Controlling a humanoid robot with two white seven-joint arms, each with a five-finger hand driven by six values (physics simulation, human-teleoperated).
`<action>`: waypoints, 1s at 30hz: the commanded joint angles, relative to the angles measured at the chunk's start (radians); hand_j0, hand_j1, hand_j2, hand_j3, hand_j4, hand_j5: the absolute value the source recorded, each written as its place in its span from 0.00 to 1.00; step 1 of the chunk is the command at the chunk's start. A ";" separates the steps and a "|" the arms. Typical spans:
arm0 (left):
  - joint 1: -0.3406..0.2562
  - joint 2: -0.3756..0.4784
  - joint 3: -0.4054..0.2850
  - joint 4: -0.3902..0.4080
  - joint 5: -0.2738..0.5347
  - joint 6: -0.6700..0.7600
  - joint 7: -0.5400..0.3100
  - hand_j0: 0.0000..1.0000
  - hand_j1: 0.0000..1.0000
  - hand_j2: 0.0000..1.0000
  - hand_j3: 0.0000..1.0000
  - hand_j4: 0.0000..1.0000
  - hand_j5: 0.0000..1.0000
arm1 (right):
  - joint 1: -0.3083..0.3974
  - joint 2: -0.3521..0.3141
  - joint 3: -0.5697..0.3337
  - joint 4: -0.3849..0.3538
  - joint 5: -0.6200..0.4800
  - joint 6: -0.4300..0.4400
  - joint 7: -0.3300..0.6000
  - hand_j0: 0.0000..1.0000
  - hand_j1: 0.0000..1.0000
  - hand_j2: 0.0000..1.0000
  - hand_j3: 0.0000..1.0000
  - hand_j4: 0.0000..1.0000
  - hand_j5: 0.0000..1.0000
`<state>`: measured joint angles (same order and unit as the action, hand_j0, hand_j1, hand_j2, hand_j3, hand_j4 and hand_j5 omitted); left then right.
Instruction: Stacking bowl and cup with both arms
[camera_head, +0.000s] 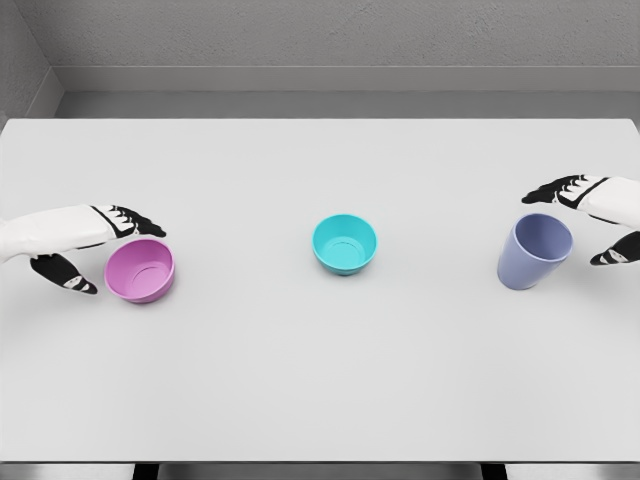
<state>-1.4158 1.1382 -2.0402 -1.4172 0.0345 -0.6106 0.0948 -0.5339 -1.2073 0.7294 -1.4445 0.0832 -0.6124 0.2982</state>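
A pink bowl (140, 270) stands upright on the white table (320, 380) at the left. My left hand (100, 252) is spread around its left side, fingers behind it and thumb in front, not closed on it. A teal bowl (345, 243) sits alone at the table's middle. At the right stands a lavender cup (534, 251), upright and slightly tilted in view. My right hand (590, 222) is spread just right of the cup, fingers behind its rim and thumb lower, with a small gap to the cup.
A grey wall (320, 45) runs behind the table's far edge. The table's front edge lies near the bottom of the view.
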 joint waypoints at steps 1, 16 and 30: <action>0.000 -0.008 0.002 0.000 0.005 0.000 -0.001 1.00 1.00 1.00 1.00 1.00 1.00 | 0.000 -0.002 -0.002 0.001 -0.008 0.002 -0.001 1.00 1.00 1.00 1.00 1.00 1.00; 0.014 -0.023 0.015 0.001 0.005 0.000 -0.001 1.00 1.00 1.00 1.00 1.00 1.00 | 0.034 0.000 0.002 -0.025 -0.011 0.002 -0.074 1.00 1.00 1.00 1.00 1.00 1.00; 0.028 -0.043 0.015 0.004 0.007 0.000 -0.001 1.00 1.00 1.00 1.00 1.00 1.00 | 0.046 0.002 0.002 -0.045 -0.010 0.002 -0.071 1.00 1.00 1.00 1.00 1.00 1.00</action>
<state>-1.3867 1.0987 -2.0259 -1.4127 0.0361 -0.6106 0.0931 -0.4878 -1.2045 0.7332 -1.4874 0.0802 -0.6121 0.2277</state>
